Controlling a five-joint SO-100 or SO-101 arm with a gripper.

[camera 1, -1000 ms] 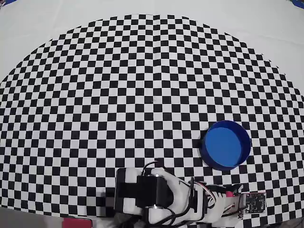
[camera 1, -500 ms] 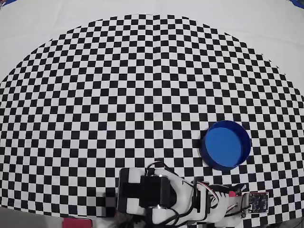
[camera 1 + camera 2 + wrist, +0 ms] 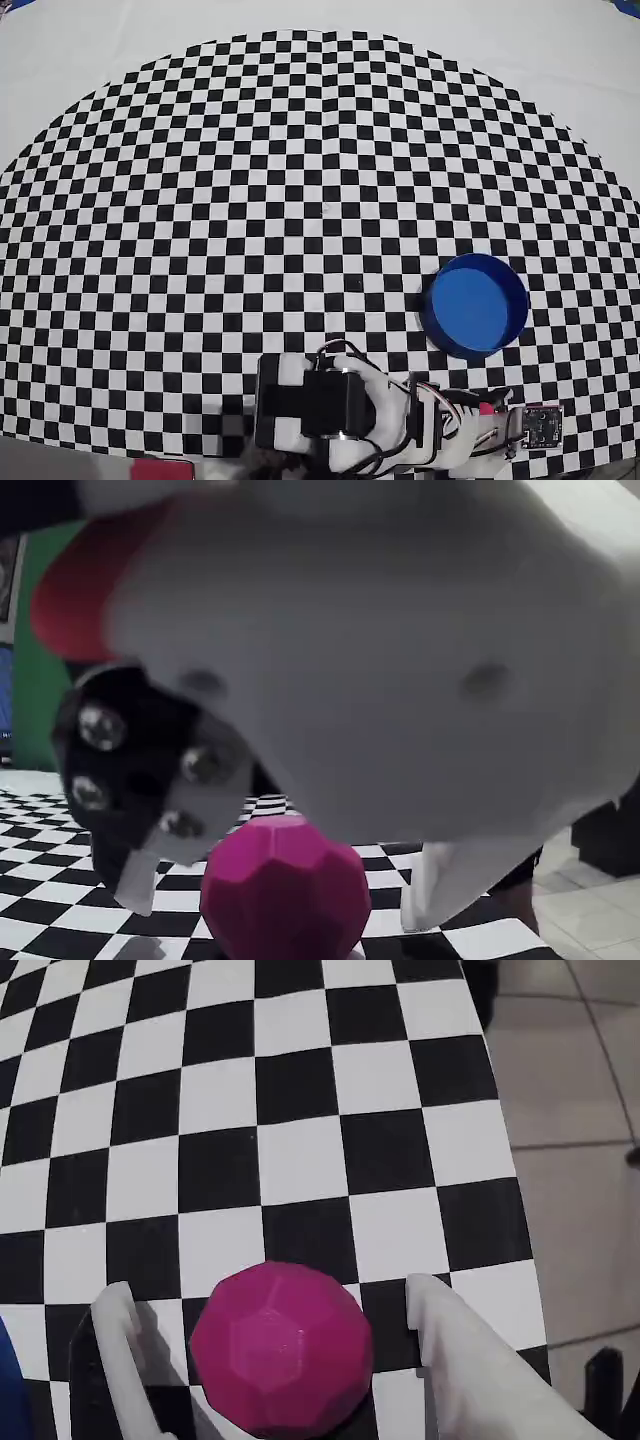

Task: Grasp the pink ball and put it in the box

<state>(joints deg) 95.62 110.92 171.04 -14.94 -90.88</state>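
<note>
The pink faceted ball rests on the checkered mat between my gripper's two white fingers. The left finger and the right finger stand on either side of it, each with a small gap, so the gripper is open. The fixed view shows the same: the ball sits on the mat between the lowered fingers. In the overhead view only a sliver of the ball shows under the gripper at the mat's near edge. The box is a round blue container just beyond the gripper.
The checkered mat covers the table. Its edge and the tiled floor lie close on the right in the wrist view. The arm's base sits at the bottom of the overhead view.
</note>
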